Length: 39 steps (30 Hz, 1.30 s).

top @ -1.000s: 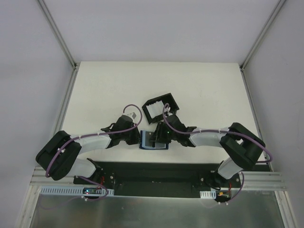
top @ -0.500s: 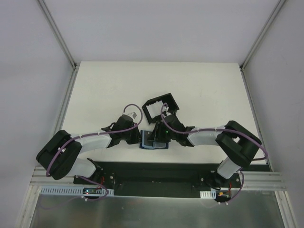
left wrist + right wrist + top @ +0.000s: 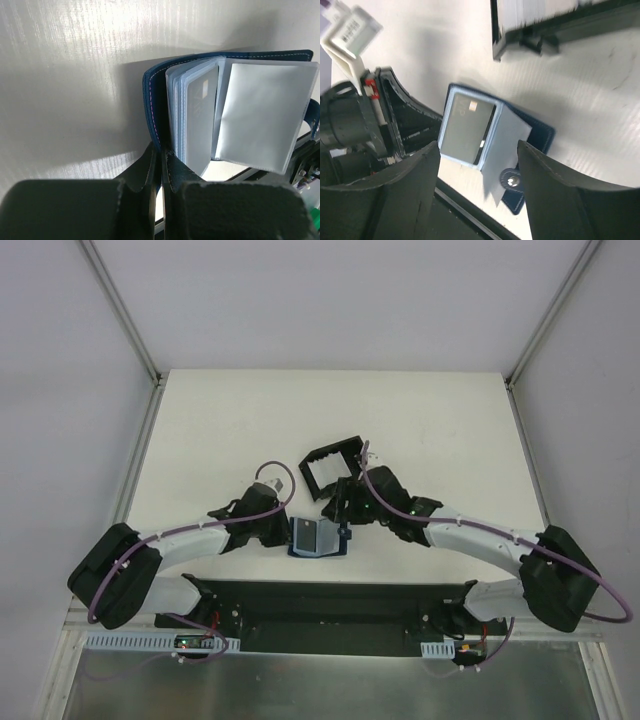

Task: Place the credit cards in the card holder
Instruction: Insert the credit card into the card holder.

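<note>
The card holder (image 3: 330, 545) lies open near the table's front edge, navy outside (image 3: 154, 95) with clear sleeves inside. A greyish credit card (image 3: 201, 115) with a small chip sits in one sleeve, also seen from above (image 3: 467, 131). Another clear sleeve (image 3: 265, 115) stands fanned out to the right. My left gripper (image 3: 161, 152) is shut on the holder's navy cover edge and shows in the top view (image 3: 284, 530). My right gripper (image 3: 477, 150) hovers open above the card holder (image 3: 540, 134), holding nothing, a little up and right of it (image 3: 343, 512).
A black open-sided box frame (image 3: 335, 465) stands just behind the card holder, close to the right wrist, and fills the top of that view (image 3: 545, 30). The dark base rail (image 3: 320, 605) runs along the table's front edge.
My right gripper has opened wider and pulled up and back from the card holder, uncovering the card in its sleeve. The right arm has stretched out. The left gripper has kept its hold.
</note>
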Available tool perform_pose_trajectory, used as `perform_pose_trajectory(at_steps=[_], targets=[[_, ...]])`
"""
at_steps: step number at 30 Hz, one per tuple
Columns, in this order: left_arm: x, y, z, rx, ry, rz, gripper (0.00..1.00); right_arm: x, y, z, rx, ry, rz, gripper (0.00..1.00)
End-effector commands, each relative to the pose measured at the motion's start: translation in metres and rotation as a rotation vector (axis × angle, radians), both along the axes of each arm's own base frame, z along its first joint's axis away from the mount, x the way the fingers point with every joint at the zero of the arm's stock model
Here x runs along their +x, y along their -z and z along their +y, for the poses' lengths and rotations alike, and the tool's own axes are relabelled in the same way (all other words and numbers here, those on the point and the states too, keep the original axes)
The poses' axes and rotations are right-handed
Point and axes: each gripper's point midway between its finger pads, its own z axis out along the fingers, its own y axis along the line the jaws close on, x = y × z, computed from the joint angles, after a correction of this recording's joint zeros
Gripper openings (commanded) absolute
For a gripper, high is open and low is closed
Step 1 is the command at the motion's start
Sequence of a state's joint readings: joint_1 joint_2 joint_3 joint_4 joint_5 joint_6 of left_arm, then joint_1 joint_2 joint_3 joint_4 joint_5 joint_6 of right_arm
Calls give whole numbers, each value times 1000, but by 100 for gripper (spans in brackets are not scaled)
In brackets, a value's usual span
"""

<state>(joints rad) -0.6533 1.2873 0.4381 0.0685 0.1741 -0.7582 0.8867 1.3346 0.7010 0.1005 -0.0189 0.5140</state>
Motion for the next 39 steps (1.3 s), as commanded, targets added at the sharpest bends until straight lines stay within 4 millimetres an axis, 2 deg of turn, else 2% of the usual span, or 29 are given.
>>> perform_pose_trajectory(at_steps=[1,9,13,19,24,31,39], targets=[[-17,12,20,101,16,66,0,24,-28,-25,-109,28,-97,66],[-13,2,14,78,29,51,0,71,-56,-41,-160,34,-165,71],[-10,-5,11,69,42,36,0,87,-61,-34,-172,-34,-151,72],[-5,-15,5,56,56,20,0,115,-49,-28,-233,-60,-93,74],[-2,-24,3,45,58,2,0,132,-40,-22,-273,-93,-77,80],[-2,-30,3,38,66,-11,0,158,-31,-15,-255,-101,-62,82],[0,-34,3,41,69,-25,0,172,-10,-8,-221,-139,11,84]])
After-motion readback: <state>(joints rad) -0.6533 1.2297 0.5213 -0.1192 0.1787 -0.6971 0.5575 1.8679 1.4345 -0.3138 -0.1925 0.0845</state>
